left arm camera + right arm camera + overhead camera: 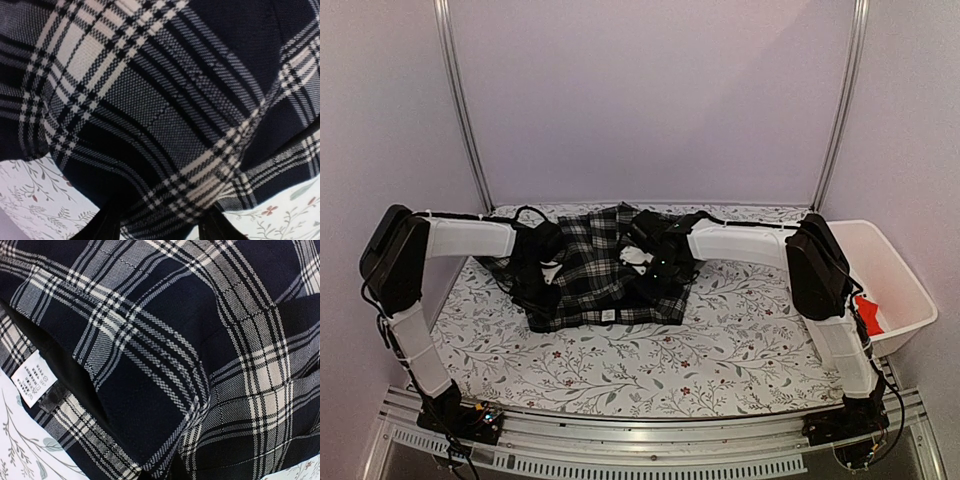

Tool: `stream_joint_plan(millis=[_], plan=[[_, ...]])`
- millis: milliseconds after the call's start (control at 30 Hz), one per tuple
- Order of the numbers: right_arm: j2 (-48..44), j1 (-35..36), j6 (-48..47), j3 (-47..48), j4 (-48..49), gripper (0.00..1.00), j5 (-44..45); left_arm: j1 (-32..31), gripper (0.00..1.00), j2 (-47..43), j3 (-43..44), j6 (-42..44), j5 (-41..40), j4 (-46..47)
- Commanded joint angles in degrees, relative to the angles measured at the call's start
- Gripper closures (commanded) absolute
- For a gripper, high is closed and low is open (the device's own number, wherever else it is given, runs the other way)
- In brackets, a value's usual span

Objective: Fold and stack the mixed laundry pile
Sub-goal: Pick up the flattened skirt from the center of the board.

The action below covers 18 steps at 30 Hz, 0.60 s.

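Looking down from above, the plaid garment (600, 285) lies crumpled mid-table on the floral cover (720, 350), its long axis running side to side. My left gripper (542, 262) sits at one end and my right gripper (658, 262) toward the other, so each arm is close to its own side. The red shirt (868, 316) sits apart in the white basket (905, 275), nearer my right arm.

At my left wrist, my fingers (107, 227) stand spread astride a plaid fold that rises straight ahead.

At my right wrist, plaid and a care label (31, 378) fill the view. My fingers are pressed together; whether cloth is caught between them I cannot tell.
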Motion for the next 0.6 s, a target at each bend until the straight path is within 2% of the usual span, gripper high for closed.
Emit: stream_joint_plan(millis=[0,67,200,400,567], plan=[[0.4,0.2,-0.4,1.8,0.1,1.0,0.5,-0.5,0.61,0.3,2.0,2.9,-2.1,0.5],[0.0,0.2,-0.3,1.8,-0.3,1.0,0.6,-0.5,0.76,-0.5,2.8,3.2,-1.5,0.8],[-2.1,0.0,-0.3,1.5,-1.0,1.0,0.9,0.2,0.92,-2.7,4.3,3.7,0.3,0.4],[-8.0,0.0,0.3,-0.8,-3.3,1.0,0.6,1.9,0.95,-6.7,6.2,3.9,2.4,-3.8],[-10.7,0.4,0.4,-6.0,-3.6,1.0,-1.8,4.3,0.99,-11.0,3.0,4.1,5.6,-5.3]])
